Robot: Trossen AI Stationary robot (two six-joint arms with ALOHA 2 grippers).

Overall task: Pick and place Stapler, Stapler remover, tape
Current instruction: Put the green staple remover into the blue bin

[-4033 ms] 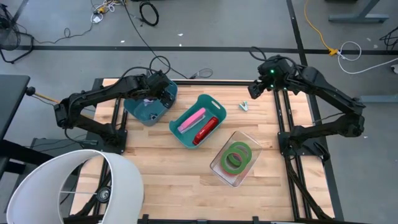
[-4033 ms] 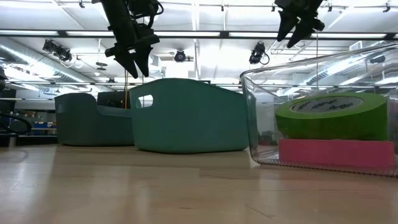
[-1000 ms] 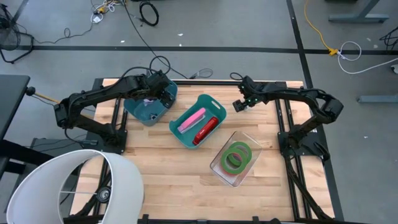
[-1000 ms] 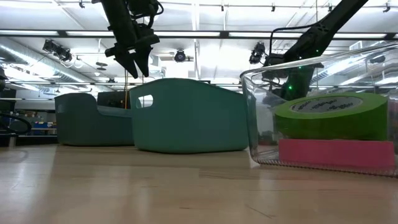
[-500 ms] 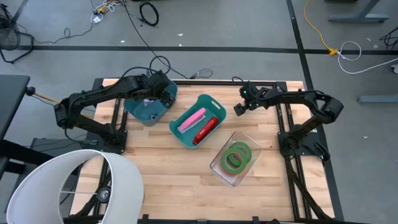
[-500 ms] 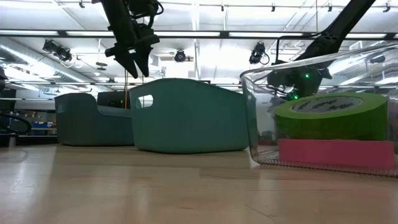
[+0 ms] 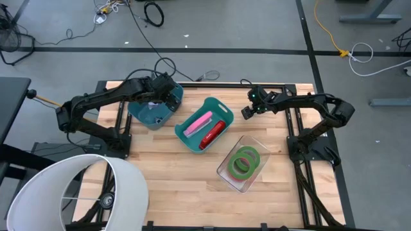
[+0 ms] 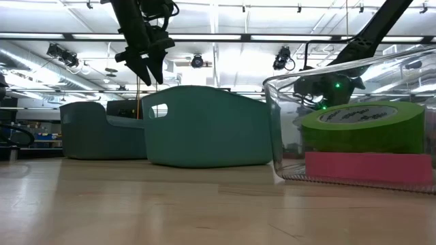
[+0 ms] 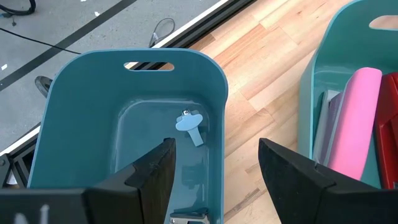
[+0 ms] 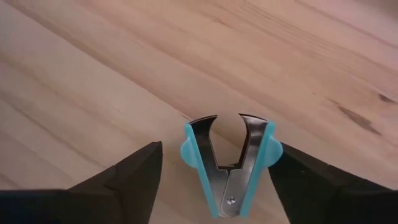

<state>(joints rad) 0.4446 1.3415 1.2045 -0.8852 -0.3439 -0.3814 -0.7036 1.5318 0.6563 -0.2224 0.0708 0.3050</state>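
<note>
So right now my right gripper [image 10: 214, 163] is sitting low over the wood table [image 7: 173, 173], upper right of center in the high view, with the fingers spread and the blue stapler remover [image 10: 228, 162] lying between them, not pinched. My left gripper [image 9: 214, 163] is hanging above the dark teal bin [image 7: 154, 109] at upper left, fingers spread and holding nothing, with another blue stapler remover [image 9: 189, 124] lying on that bin's floor. Middle of the high frame, the lighter teal bin [image 7: 207, 106] is holding a pink stapler [image 7: 198, 124] and a red stapler [image 7: 212, 135] side by side. Lower right of that, the clear container [image 7: 255, 144] is holding the tape [image 7: 243, 161], green roll stacked on the pink one.
</note>
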